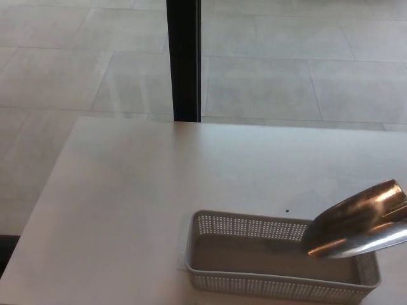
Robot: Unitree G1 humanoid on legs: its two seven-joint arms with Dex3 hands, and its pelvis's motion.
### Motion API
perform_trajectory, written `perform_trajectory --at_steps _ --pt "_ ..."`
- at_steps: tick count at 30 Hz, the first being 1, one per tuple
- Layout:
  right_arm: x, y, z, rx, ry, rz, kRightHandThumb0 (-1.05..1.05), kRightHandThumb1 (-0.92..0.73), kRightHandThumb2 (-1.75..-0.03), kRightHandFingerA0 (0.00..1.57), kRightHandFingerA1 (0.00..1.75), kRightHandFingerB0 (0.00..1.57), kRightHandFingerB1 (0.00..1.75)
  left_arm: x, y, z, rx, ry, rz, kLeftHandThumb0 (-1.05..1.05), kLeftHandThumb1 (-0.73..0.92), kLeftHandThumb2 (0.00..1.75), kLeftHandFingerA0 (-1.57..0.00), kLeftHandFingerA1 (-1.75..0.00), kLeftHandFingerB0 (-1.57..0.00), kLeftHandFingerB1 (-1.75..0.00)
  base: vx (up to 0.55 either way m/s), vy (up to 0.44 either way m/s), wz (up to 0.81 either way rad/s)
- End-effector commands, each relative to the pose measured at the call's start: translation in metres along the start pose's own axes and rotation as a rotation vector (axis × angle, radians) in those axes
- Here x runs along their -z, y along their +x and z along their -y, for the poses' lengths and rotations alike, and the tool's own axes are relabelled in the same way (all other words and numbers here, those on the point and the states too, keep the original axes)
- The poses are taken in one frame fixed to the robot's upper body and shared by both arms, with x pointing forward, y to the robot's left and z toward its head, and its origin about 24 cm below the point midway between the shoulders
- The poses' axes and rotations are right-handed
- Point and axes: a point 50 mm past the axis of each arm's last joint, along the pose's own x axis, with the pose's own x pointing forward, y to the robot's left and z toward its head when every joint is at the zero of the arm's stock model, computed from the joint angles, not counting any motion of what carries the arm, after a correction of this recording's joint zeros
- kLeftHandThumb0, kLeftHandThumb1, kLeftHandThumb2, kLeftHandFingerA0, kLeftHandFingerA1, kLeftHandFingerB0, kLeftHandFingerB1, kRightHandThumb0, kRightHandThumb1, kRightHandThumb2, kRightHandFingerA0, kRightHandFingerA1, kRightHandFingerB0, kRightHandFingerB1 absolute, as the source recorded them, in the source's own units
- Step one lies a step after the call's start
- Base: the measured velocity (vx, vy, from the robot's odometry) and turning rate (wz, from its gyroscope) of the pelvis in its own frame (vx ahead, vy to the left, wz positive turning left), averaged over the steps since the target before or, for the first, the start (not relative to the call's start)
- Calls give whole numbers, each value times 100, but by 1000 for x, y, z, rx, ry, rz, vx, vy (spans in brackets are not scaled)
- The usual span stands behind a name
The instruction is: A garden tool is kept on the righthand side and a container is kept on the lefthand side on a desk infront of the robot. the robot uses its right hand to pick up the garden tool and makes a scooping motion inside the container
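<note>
Our polished metal scoop (356,221) tips its blade into the right end of the perforated grey basket (254,279), which sits near the front of the pale desk (127,190). Neither of our hands shows, so we cannot tell how the right one grips. We judge the scoop stiff, fairly light and slick, best held at its unseen handle; the thin-walled basket looks light enough to slide.

Pale desk (127,190) with a perforated grey container (254,279) at its near edge.
</note>
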Motion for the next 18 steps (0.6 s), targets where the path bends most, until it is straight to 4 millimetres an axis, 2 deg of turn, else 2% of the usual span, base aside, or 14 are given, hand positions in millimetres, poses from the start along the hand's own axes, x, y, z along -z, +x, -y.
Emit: perform_trajectory --at_steps 1,3,4,8,9,10,11,13,14,17,18 --pt "5 3 5 -58 -130 26 -21 -50 -72 84 169 81 136 0 -1 -9 -15 2 5 -13 -13 125 -91 -98 -83 -94 0 0 0" --pt "7 5 2 -87 -167 1 -22 -53 -81 82 175 73 156 3 -2 -9 -21 14 -4 -16 -12 120 -89 -98 -82 -93 0 0 0" --pt "9 9 2 -169 -226 -34 -30 -59 -87 84 175 68 164 2 -1 -9 -22 6 -4 -12 -14 125 -91 -100 -84 -95 0 0 0" --pt "9 16 5 -256 -268 -73 -30 -55 -90 87 175 68 163 2 -2 -9 -14 14 -1 -11 -14 125 -89 -100 -81 -94 0 0 0" --pt "10 17 5 -283 -254 -90 -28 -52 -90 88 175 69 159 2 -2 -9 -9 8 5 -10 -15 127 -88 -101 -80 -95 0 0 0" --pt "10 19 5 -314 -270 -100 -29 -48 -84 88 175 66 163 2 -2 -9 -5 -18 3 -12 -16 125 -85 -100 -80 -94 0 0 0" --pt "10 20 5 -352 -280 -116 -31 -53 -80 86 175 63 165 2 -1 -9 -11 -18 1 -8 -16 125 -88 -100 -82 -95 0 0 0" --pt "10 22 6 -395 -287 -129 -31 -55 -74 86 175 67 161 3 -1 -8 -9 -10 -8 -9 -13 123 -82 -99 -78 -93 0 0 0" --pt "10 23 6 -404 -290 -135 -32 -57 -75 86 175 71 154 3 -1 -8 -9 -12 -7 -7 -13 123 -85 -100 -79 -94 0 0 0" --pt "9 25 5 -413 -294 -148 -35 -56 -73 88 175 74 150 2 -2 -8 -2 -16 2 -10 -13 126 -85 -99 -77 -92 0 0 0" --pt "8 26 3 -424 -297 -150 -37 -60 -74 91 174 77 136 2 -2 -8 -3 10 1 -11 -12 124 -86 -98 -78 -92 0 0 0"
